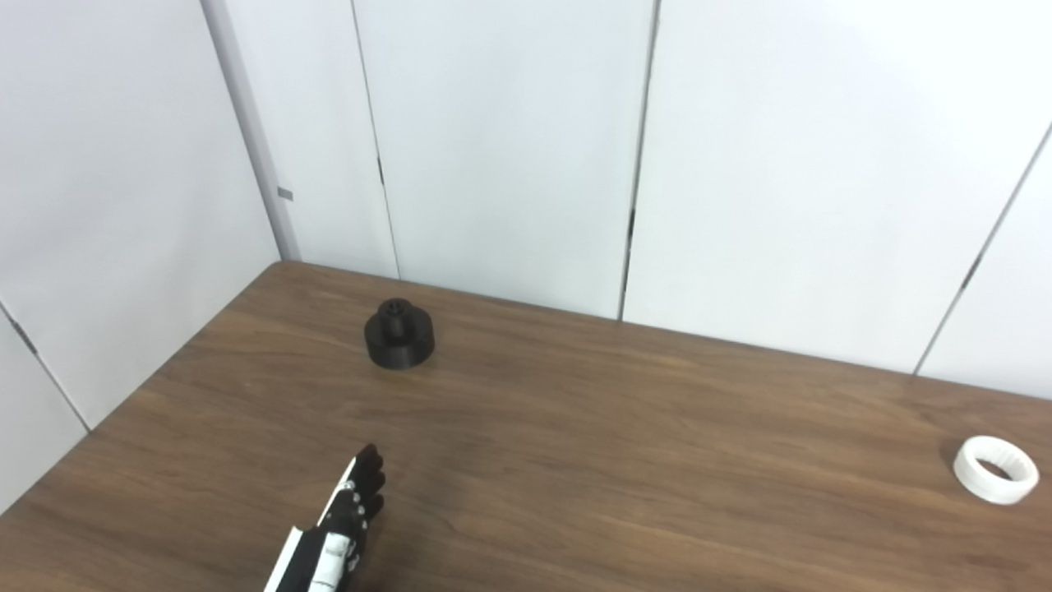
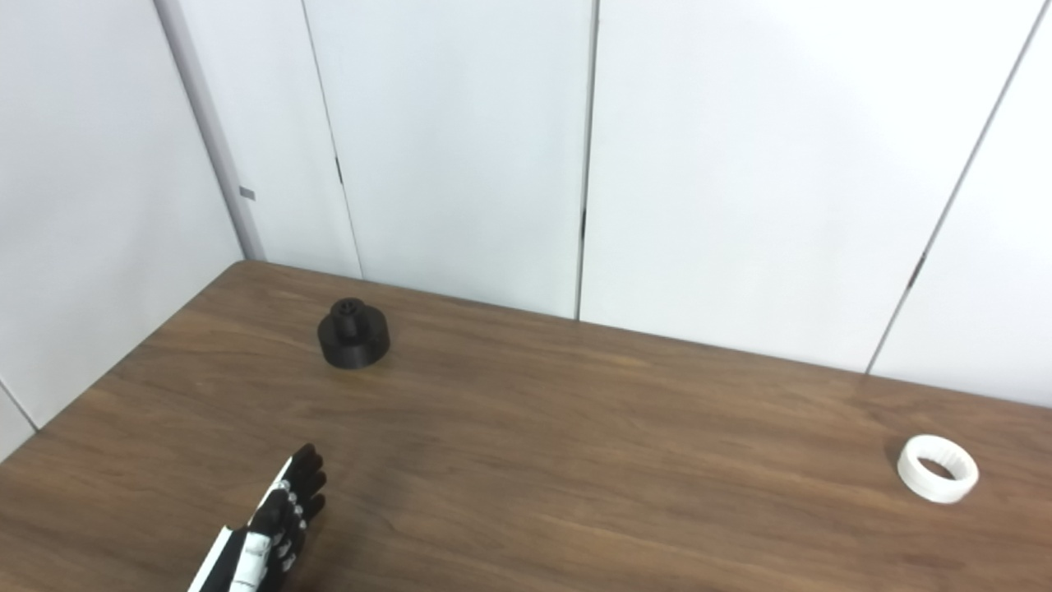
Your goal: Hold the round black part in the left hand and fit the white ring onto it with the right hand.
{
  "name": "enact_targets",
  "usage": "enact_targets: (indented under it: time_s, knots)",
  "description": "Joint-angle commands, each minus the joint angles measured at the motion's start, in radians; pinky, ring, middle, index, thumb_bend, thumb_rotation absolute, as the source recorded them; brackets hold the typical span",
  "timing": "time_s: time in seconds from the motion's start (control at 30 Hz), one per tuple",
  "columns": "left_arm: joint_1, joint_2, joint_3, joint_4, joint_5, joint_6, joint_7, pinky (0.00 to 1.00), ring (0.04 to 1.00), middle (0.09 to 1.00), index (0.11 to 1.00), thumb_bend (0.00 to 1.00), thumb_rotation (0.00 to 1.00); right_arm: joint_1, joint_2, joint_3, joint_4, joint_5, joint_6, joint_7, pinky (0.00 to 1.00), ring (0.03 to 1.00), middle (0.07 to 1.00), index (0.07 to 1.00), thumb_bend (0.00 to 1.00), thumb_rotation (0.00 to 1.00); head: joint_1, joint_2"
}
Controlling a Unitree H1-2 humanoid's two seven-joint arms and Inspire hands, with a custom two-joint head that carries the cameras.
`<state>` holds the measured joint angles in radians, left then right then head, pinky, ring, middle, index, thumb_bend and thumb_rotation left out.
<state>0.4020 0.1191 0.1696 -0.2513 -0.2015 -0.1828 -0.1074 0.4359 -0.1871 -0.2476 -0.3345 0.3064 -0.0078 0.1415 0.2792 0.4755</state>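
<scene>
Low, left robot hand outstretched, empty.

Two head cameras, side by side, look down and forward over a wooden table toward white wall panels. Both views share the table's far left corner and tabletop; the right eye view sits slightly rightward.
</scene>
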Motion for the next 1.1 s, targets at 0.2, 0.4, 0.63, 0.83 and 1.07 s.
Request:
enact_targets:
  time_s: [0.2,0.4,0.63,0.83,1.07]
  knots:
    - [0.005,-0.026,-0.020,-0.005,0.017,-0.034,0.023,1.00,1.000,1.000,0.996,0.74,0.86,-0.013,-0.022,-0.020,0.002,0.018,-0.043,0.013,1.00,1.000,1.000,1.000,0.64,1.00,-0.002,0.009]
    - [0.000,-0.033,-0.017,-0.013,0.140,-0.032,0.084,0.95,0.971,0.975,0.980,0.72,0.75,-0.021,-0.020,-0.016,0.007,0.021,-0.046,0.020,1.00,1.000,1.000,1.000,0.63,1.00,-0.017,0.015]
    - [-0.034,0.003,0.025,-0.094,0.344,-0.001,0.161,0.93,0.955,0.964,0.956,0.90,0.63,-0.017,-0.005,0.000,0.004,-0.003,-0.046,0.018,1.00,1.000,1.000,1.000,0.63,1.00,-0.008,0.004]
    - [-0.118,0.074,0.062,-0.139,0.380,0.137,0.143,0.97,0.988,0.984,0.957,1.00,0.49,-0.016,0.005,0.020,-0.008,-0.023,-0.045,0.014,1.00,1.000,1.000,1.000,0.65,1.00,-0.014,0.003]
    - [-0.217,0.191,0.056,-0.132,0.518,0.233,0.111,1.00,1.000,1.000,0.985,1.00,0.50,-0.010,0.007,0.029,-0.019,-0.029,-0.038,0.001,1.00,1.000,1.000,1.000,0.67,1.00,-0.010,-0.007]
